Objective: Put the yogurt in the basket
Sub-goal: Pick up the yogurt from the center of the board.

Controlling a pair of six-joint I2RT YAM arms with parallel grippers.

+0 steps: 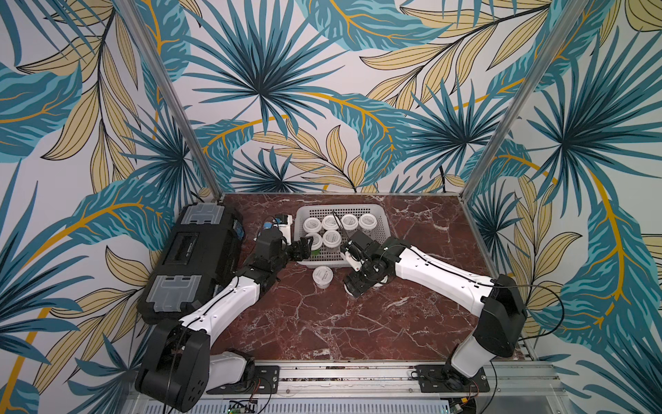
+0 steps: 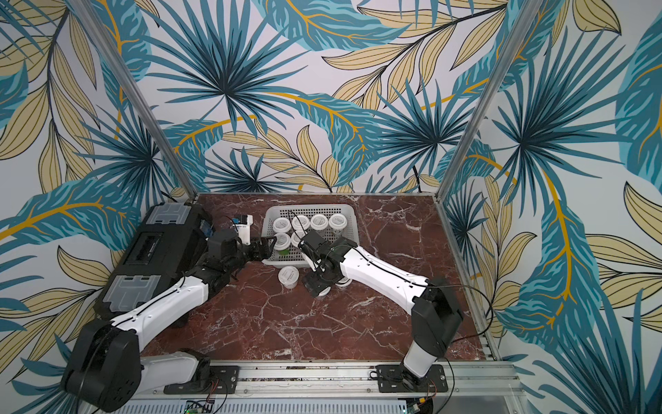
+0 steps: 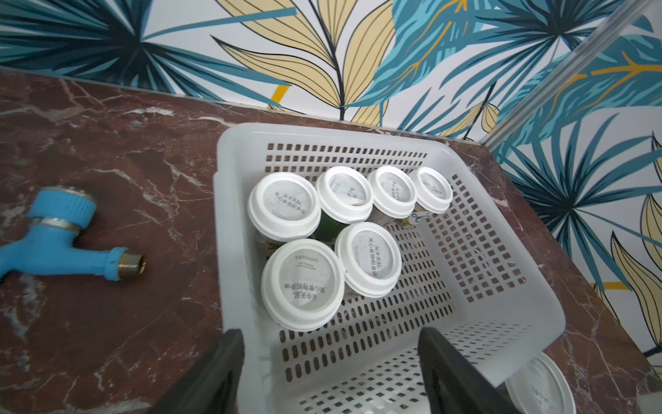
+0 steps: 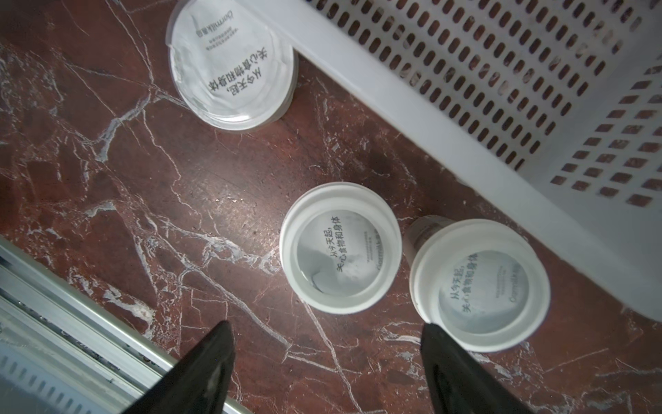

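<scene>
1. Red-brown marble-patterned tabletop (image 1: 322,322), one; everything listed below stands on it
2. Large black plastic toolbox with clear lid compartments (image 1: 200,258), one, along the left edge; to my eye it has no part in the job
3. Pale white rectangular plastic basket with perforated walls and rolled rim (image 3: 322,132), one, at the back centre; its near right floor is bare, so there looks to be room for more
4. Black parallel grippers, two: the left gripper (image 3: 331,333) hovers over the basket's near left corner, jaws apart with nothing between them; the right gripper (image 4: 326,325) hangs over the table just in front of the basket, jaws wide, empty, pointing downwards
5. Small round yogurt cups (image 3: 299,283) with white lids bearing grey print, nine counted: six upright inside the basket, four in a back row and two before them; three loose cups (image 4: 340,247) on the tabletop beside the basket's front wall, two close together and one a little apart. By my reckoning six are done and three are left
6. Small blue plastic tap fitting with a brass end (image 3: 68,247), one, lying between toolbox and basket; not for packing
</scene>
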